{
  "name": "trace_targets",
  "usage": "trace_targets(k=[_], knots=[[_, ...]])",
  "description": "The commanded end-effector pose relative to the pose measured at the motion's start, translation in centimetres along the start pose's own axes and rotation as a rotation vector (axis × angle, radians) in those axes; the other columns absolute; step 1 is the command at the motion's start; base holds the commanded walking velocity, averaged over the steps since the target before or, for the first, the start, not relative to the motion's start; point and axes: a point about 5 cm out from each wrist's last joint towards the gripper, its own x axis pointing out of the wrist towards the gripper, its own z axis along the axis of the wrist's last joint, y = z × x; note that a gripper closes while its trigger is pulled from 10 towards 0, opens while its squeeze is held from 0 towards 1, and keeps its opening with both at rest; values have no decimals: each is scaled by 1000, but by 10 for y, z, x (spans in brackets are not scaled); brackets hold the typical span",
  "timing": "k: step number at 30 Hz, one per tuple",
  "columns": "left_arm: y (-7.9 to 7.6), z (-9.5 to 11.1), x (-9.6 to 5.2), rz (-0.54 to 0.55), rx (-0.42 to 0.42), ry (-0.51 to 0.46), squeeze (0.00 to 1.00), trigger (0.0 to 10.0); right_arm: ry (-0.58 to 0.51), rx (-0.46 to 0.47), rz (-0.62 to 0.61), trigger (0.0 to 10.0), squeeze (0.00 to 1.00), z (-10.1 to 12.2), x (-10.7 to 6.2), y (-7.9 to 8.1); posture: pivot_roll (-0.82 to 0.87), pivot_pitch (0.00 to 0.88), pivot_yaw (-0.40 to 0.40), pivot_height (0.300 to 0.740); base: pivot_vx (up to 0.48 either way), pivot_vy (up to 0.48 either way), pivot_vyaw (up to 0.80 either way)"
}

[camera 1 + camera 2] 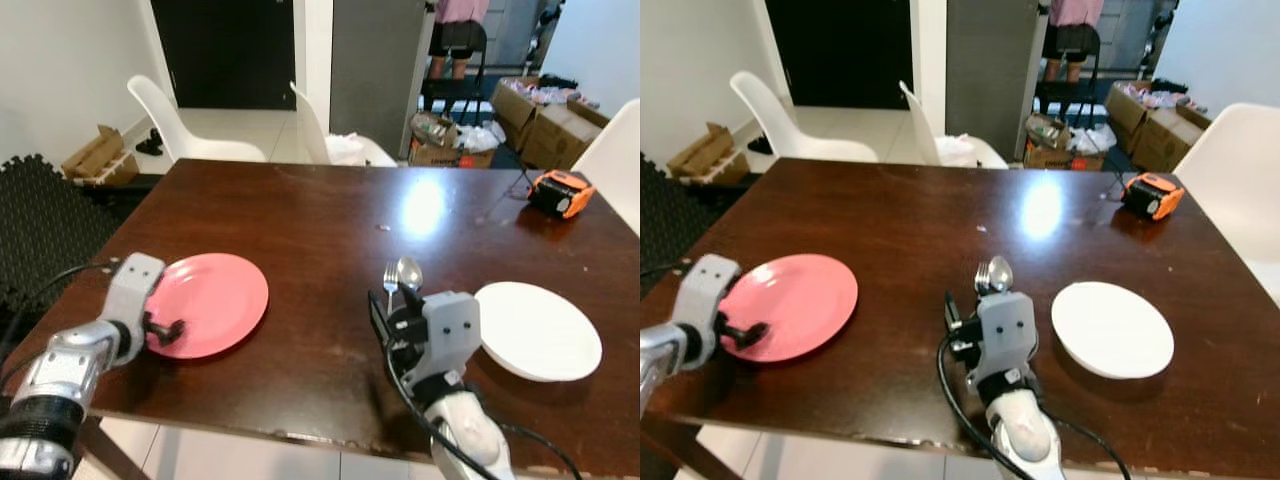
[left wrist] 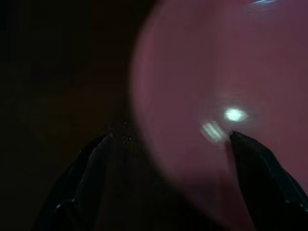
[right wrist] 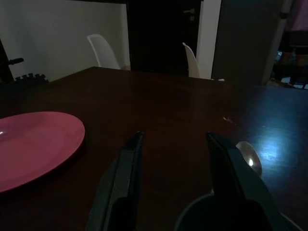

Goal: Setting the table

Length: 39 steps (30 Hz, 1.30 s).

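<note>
Dark wood table (image 1: 300,220) with a bright glare patch near the far middle. White chairs (image 1: 175,125) tucked in on the far side, another (image 1: 1230,160) at the right edge. Black doorway (image 1: 230,50) behind, white walls (image 1: 60,70), grey pillar (image 1: 375,65). Pale tile floor (image 1: 225,125), black foam mat (image 1: 45,215) off to the left. Cardboard boxes (image 1: 545,120) piled at the back right, one more (image 1: 98,155) by the left wall. Person (image 1: 458,35) standing at the back by a black chair.

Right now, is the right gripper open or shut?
Open. In the right wrist view the right gripper has both black fingers spread with bare table between them, holding nothing.
</note>
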Motion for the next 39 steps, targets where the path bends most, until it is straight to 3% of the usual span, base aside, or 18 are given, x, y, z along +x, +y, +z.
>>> trace_targets(k=[1,7,8,9,11,12,16,17,18,19,39], knots=[[8,-15,0,49,-38,72,1000,10000,-3,6,0,10000,0,0,-3,3,-10,179,148,740,0,0,0],[6,-19,1,38,-76,120,1000,10000,-3,6,-1,10000,0,0,-3,3,-10,180,148,740,0,0,0],[2,-22,2,8,-114,148,1000,10000,-3,6,-1,10000,0,0,-3,3,-10,180,148,740,0,0,0],[-3,-24,2,-38,-160,176,0,10000,-3,6,0,10000,0,0,-3,3,-10,181,147,740,0,0,0],[-7,-25,2,-70,-192,194,0,10000,-3,6,0,10000,0,0,-3,3,-10,181,147,740,0,0,0],[-16,-25,2,-142,-238,221,0,10000,-3,6,0,10000,0,0,-3,3,-11,181,147,740,0,0,0],[-24,-24,2,-199,-285,245,0,10000,-3,6,1,10000,0,0,-3,3,-10,182,147,740,0,0,0],[-26,-23,2,-214,-303,249,0,9529,-3,6,1,10000,0,0,-3,3,-11,181,148,740,0,0,0],[-27,-22,2,-223,-305,245,0,7882,-3,6,1,10000,0,0,-3,3,-11,181,148,740,0,0,0],[-28,-21,2,-236,-306,241,0,0,-2,6,1,10000,0,0,-3,3,-11,181,147,740,0,0,0],[-26,-17,0,-221,-259,194,0,0,-6,5,7,10000,0,0,-2,4,-11,170,141,740,0,0,0]])
